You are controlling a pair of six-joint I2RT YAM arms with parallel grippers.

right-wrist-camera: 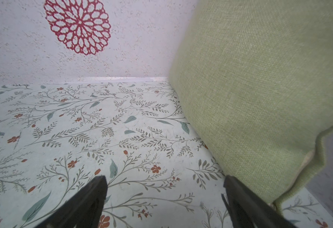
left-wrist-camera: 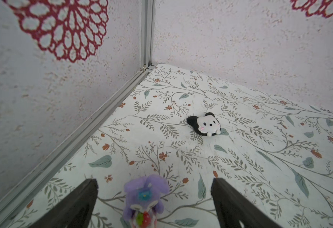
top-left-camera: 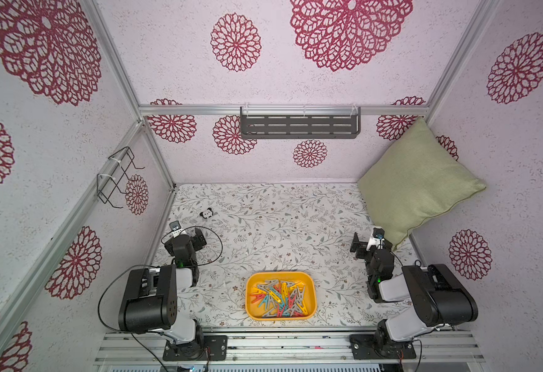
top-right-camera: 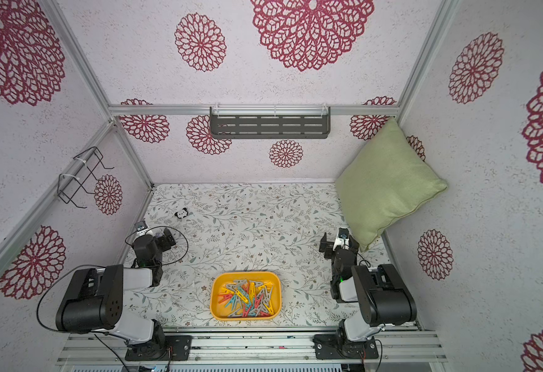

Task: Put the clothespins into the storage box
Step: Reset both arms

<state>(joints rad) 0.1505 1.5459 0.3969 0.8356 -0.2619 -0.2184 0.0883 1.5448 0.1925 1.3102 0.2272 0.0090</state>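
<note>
While both arms sit folded back at their own sides of the table [top-left-camera: 263, 219], I see the clothespins [top-left-camera: 278, 298] heaped inside the storage box [top-left-camera: 280, 273], which lies at the near centre between the 2 arm bases. In both top views I find no peg lying outside it, so I judge the sorting done or all but done.

My left gripper [left-wrist-camera: 152, 180] is spread wide at the far left, and the left wrist view shows the purple toy figure [left-wrist-camera: 142, 199] on the table below its raised jaws without touching either. A stray closing command would shut on air, but a push down and forward would knock that toy toward the panda toy [left-wrist-camera: 204, 124] beyond. My right gripper [right-wrist-camera: 165, 177] is also spread, with 1 jaw just beside the green cushion [right-wrist-camera: 260, 88]; a careless swing to the right could snag the fabric. The box is shallow and the pile is loose, so a bump from either arm could spill pegs over the rim.
</note>
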